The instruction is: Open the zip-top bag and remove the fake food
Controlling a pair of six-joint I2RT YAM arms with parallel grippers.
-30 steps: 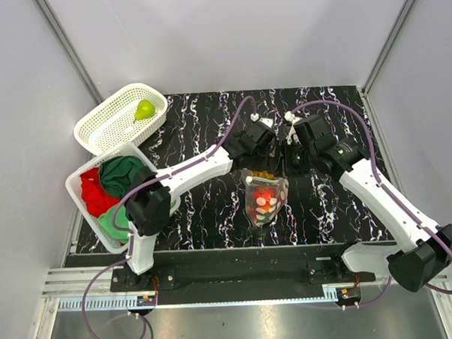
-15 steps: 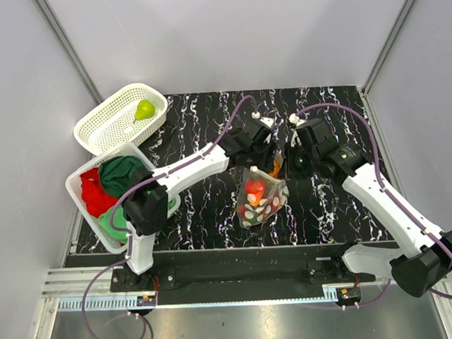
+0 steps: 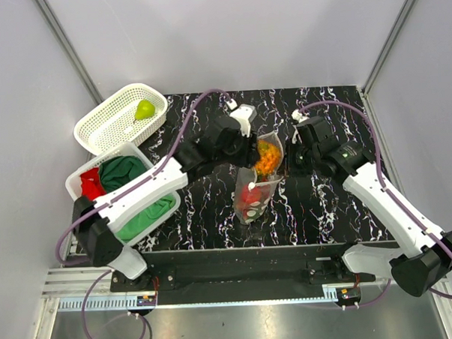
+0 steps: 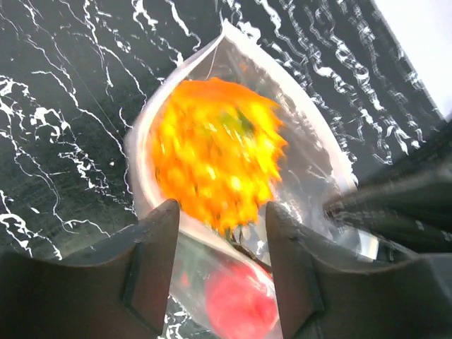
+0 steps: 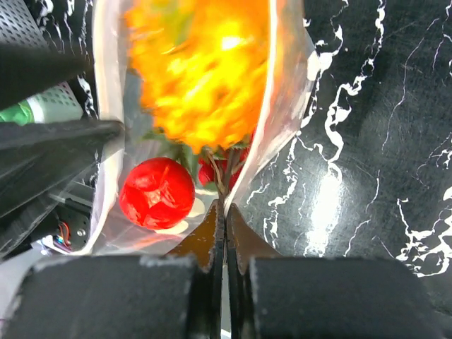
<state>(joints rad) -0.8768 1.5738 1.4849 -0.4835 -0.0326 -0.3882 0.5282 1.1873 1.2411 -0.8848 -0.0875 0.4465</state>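
at mid-table, right end effector (image 5: 224,210) clamps the zip-top bag (image 3: 251,204) rim, left end effector (image 4: 220,209) stands parted.

You have a black, white-veined tabletop (image 3: 318,210) inside pale grey walls (image 3: 227,34). Aluminium struts (image 3: 67,52) run up the back corners. Slotted rail (image 3: 239,296) along near edge. Light even, diffuse.

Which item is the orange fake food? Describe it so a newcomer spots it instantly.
In the middle of the black marbled table is the clear zip-top bag with white dots. The orange fake food sits in its open mouth, at the end farther from the arm bases. It is spiky and orange-yellow, unlike the smooth round red fruit deeper inside.
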